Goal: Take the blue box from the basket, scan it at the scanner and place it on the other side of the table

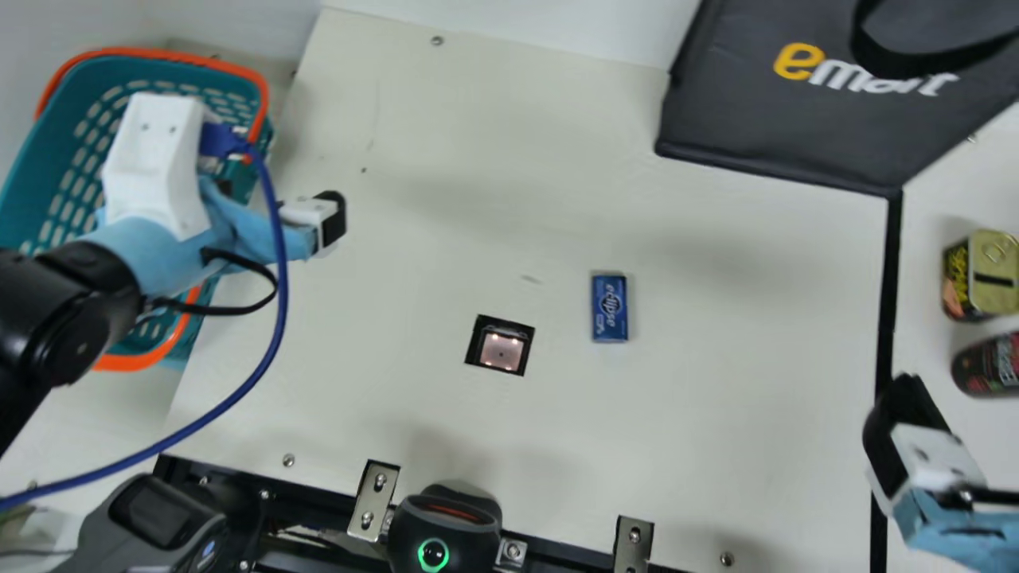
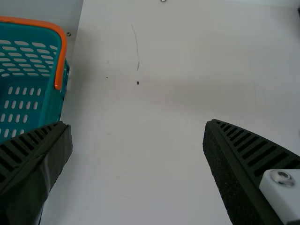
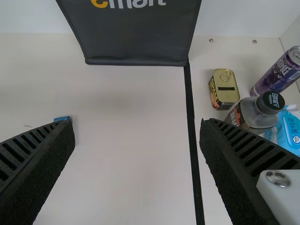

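Left pincer (image 1: 277,204) gapes near the basket (image 1: 40,187), right pincer (image 1: 915,426) gapes too, the blue box (image 1: 609,309) lies on the table (image 1: 740,350) between them

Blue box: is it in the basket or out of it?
Out. The blue box lies on the table, beside the square scanner window; the teal basket is off at the main view's left.
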`<state>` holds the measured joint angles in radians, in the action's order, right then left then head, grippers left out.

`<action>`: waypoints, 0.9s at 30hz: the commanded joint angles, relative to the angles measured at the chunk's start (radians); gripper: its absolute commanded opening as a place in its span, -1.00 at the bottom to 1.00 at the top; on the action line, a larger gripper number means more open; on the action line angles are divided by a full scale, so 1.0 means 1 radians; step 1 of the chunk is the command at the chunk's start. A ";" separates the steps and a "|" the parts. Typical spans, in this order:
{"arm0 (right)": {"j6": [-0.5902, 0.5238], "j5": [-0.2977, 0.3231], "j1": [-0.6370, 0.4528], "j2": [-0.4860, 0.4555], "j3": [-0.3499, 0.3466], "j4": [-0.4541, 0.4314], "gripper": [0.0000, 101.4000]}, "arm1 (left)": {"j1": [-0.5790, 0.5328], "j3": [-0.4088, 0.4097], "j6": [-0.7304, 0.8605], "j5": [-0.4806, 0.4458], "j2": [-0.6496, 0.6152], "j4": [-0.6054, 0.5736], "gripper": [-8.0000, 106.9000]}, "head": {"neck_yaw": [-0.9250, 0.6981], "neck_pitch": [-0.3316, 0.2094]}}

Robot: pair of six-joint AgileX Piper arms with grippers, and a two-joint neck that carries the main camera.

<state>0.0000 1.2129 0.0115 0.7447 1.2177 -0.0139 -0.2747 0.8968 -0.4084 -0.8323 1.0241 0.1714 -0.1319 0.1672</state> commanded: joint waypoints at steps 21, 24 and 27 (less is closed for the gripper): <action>-0.079 0.007 0.220 0.115 -0.010 0.122 0.87 | 0.000 0.000 0.000 0.000 0.000 0.000 0.71 | 0.159 -0.029; -0.070 0.007 0.255 0.155 -0.002 0.142 0.87 | 0.000 0.000 0.000 0.000 0.000 0.000 0.71 | 0.159 -0.029; -0.040 -0.006 0.294 0.202 -0.002 0.139 0.87 | 0.000 0.000 0.000 0.000 0.000 0.000 0.71 | 0.159 -0.029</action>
<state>-0.0584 1.2130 0.2861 0.9216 1.2163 0.1301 -0.2747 0.8968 -0.4084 -0.8323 1.0241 0.1714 0.0276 0.1672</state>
